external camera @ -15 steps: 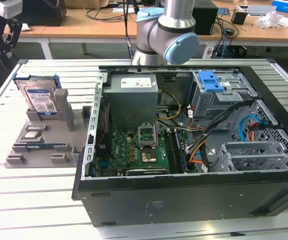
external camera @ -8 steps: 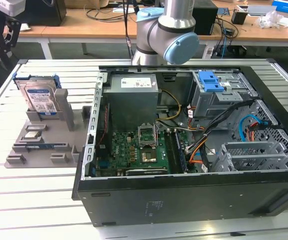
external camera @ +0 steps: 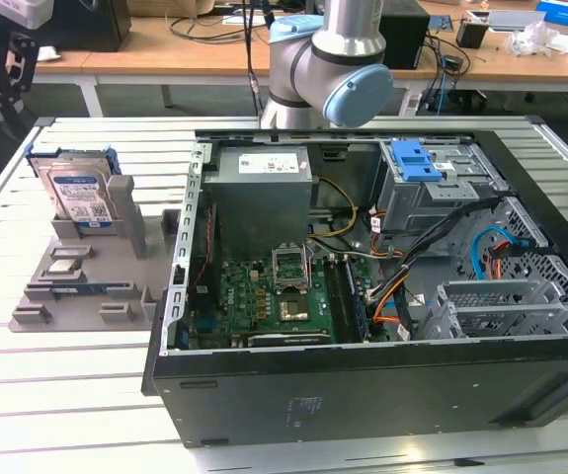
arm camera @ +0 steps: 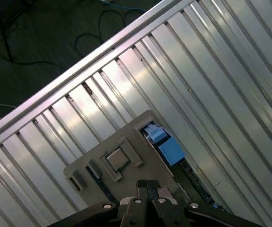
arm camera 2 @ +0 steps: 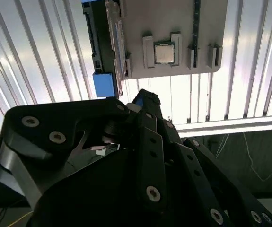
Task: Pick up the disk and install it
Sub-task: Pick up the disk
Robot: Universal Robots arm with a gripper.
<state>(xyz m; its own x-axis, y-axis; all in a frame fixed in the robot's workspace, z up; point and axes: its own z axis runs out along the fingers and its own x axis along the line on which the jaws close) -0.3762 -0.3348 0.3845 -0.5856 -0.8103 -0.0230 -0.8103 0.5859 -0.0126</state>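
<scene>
Exterior view: the disk [external camera: 78, 196] is stood on edge in the grey fixture [external camera: 86, 296] (long axis upright, label outward), below and slightly to the exterior view's right of the gripper [external camera: 9, 109], which is closed on nothing.

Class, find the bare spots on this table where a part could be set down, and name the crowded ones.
Bare slatted table lies between the grey fixture and the table's near edge, to the exterior view's left of the computer case. Crowded: the case interior, full of cables and a motherboard, and the fixture, holding the disk and a chip.
</scene>
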